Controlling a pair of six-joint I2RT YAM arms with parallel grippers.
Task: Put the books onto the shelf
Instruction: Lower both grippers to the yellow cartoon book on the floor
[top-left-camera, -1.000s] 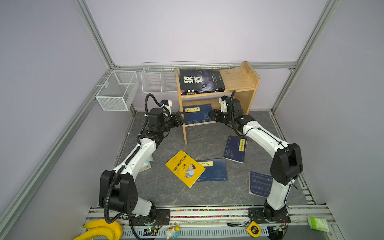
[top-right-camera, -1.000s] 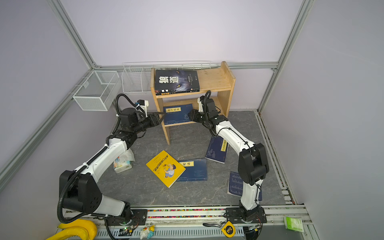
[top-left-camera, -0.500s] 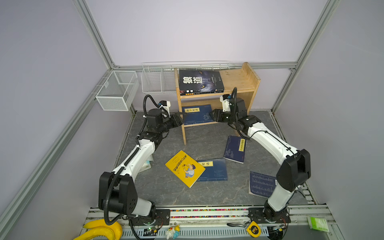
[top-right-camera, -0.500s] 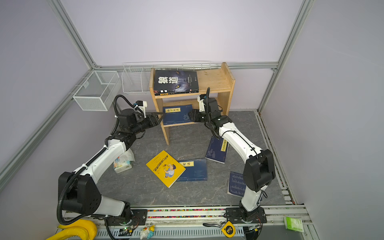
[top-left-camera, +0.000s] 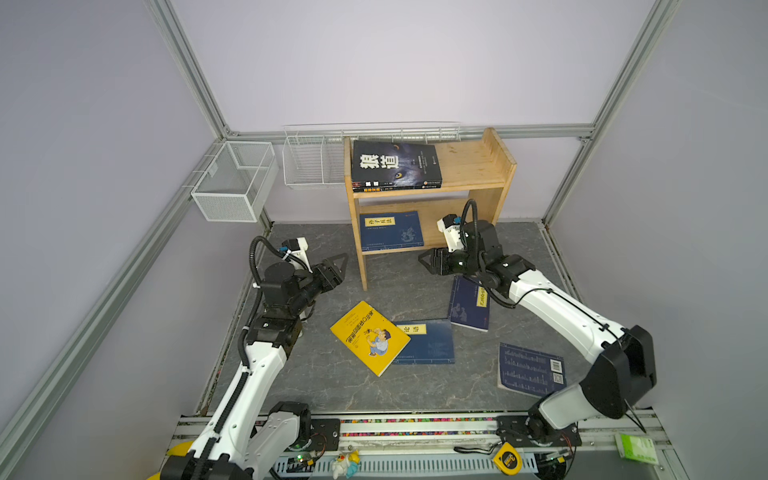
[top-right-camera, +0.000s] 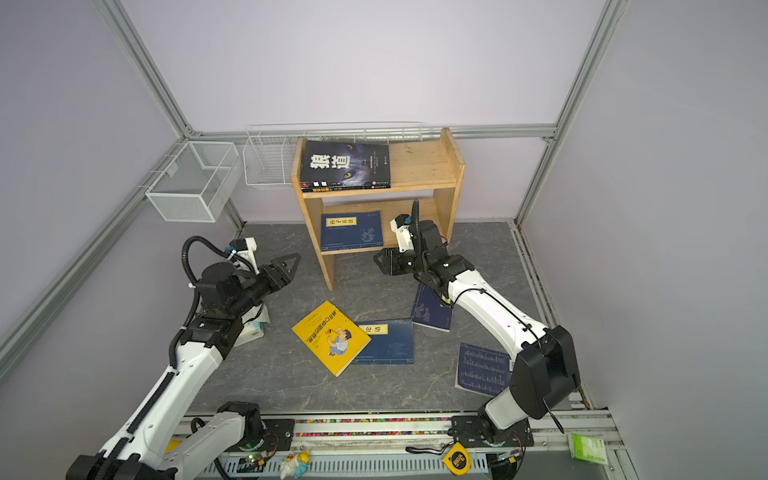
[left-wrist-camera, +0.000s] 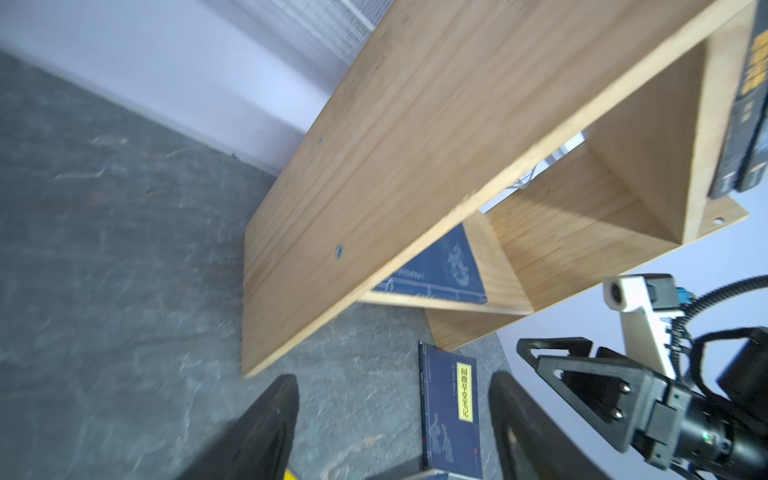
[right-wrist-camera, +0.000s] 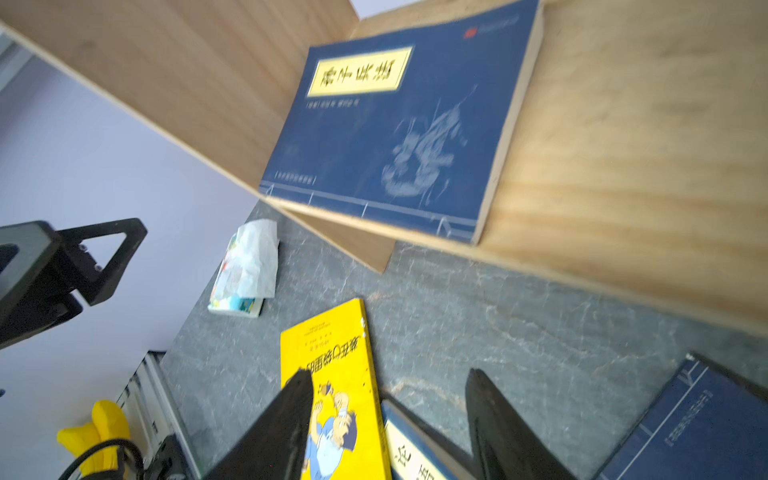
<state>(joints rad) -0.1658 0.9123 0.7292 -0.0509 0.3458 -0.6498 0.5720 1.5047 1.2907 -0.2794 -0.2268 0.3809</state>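
Left claw: the left claw (top-left-camera: 337, 269) is hanging over the bench (top-left-camera: 399, 282) just beside the left side panel of the shelf (top-left-camera: 469, 166), jaws standing apart, gripping nothing.
Upper tier: the black books (top-left-camera: 395, 164), apparently two, are lying stacked flat at the left end.
Lower tier: the shelved navy book (top-left-camera: 390, 230) is lying flat at the left end.
Outstanding: four books are lying on the bench. The yellow book (top-left-camera: 370, 336) is overlapping a corner of the middle navy book (top-left-camera: 428, 343). The tilted navy book (top-left-camera: 467, 307) is lying partly under the right arm. The face-down navy book (top-left-camera: 530, 370) is lying well apart, front right.
Right claw: the right claw (top-left-camera: 426, 262) is hanging just before the lower tier, jaws standing apart, empty.
Progress: judged under half done.
Appearance: thin paperbacks. The navy ones are carrying yellow title labels, and the yellow one is showing a cartoon figure.
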